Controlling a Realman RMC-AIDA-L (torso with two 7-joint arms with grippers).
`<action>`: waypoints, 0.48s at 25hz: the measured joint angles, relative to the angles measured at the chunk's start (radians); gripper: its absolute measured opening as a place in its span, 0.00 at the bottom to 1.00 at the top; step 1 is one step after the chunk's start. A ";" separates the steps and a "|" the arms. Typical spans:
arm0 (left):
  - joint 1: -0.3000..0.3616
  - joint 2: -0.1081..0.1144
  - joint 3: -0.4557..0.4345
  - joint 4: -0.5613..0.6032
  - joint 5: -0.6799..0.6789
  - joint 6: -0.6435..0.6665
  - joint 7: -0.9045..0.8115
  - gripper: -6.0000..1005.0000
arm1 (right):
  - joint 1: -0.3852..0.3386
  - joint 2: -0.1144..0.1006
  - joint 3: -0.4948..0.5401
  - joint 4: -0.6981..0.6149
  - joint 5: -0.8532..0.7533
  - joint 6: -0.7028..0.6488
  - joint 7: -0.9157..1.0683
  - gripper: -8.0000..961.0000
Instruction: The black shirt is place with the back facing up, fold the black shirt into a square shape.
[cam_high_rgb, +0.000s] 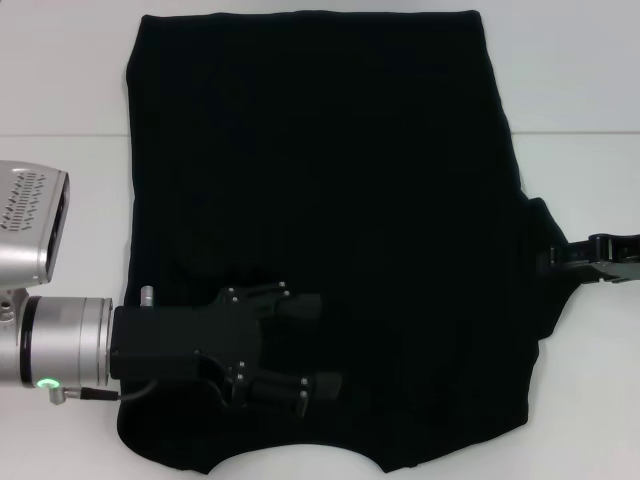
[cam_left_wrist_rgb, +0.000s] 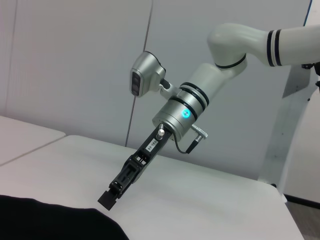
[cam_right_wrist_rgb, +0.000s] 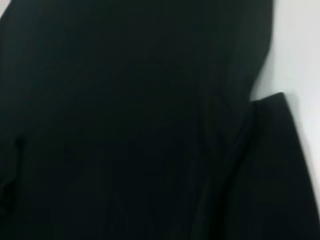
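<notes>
While the head view shows the whole shirt (cam_high_rgb: 320, 230) spread flat on the white table (cam_high_rgb: 590, 80), neckline toward the robot, the wrist views each catch only part of it. The left gripper (cam_high_rgb: 325, 345) lies over the shirt's near left area, its two black fingers (cam_high_rgb: 300, 305) spread apart with dark cloth between them; whether they touch the fabric cannot be told against black on black. The left arm's silver wrist (cam_high_rgb: 65, 340) reaches in from the table's left edge.

The right gripper (cam_high_rgb: 555, 260) sits at the shirt's right edge by the sleeve, seen only as a dark shape from the head. The left wrist view shows what the head view does not: the right arm (cam_left_wrist_rgb: 200, 95) slanting down, its gripper tip (cam_left_wrist_rgb: 111, 196) just above the table, near the shirt's edge (cam_left_wrist_rgb: 55, 220), though how far apart its fingers are is uncertain. The right wrist view is almost filled with black cloth (cam_right_wrist_rgb: 125, 125), a sleeve fold (cam_right_wrist_rgb: 272, 150) and a sliver of table (cam_right_wrist_rgb: 300, 45).
</notes>
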 joint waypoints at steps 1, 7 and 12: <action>-0.002 0.001 0.000 0.000 0.004 0.000 0.001 0.95 | -0.002 0.000 0.000 0.001 0.000 0.005 0.007 0.87; -0.009 0.000 0.001 -0.004 0.014 -0.001 0.002 0.95 | -0.001 0.000 -0.005 0.032 -0.001 0.025 0.014 0.85; -0.009 -0.001 0.001 -0.007 0.014 -0.013 0.002 0.94 | 0.006 0.006 -0.028 0.053 -0.001 0.057 0.012 0.84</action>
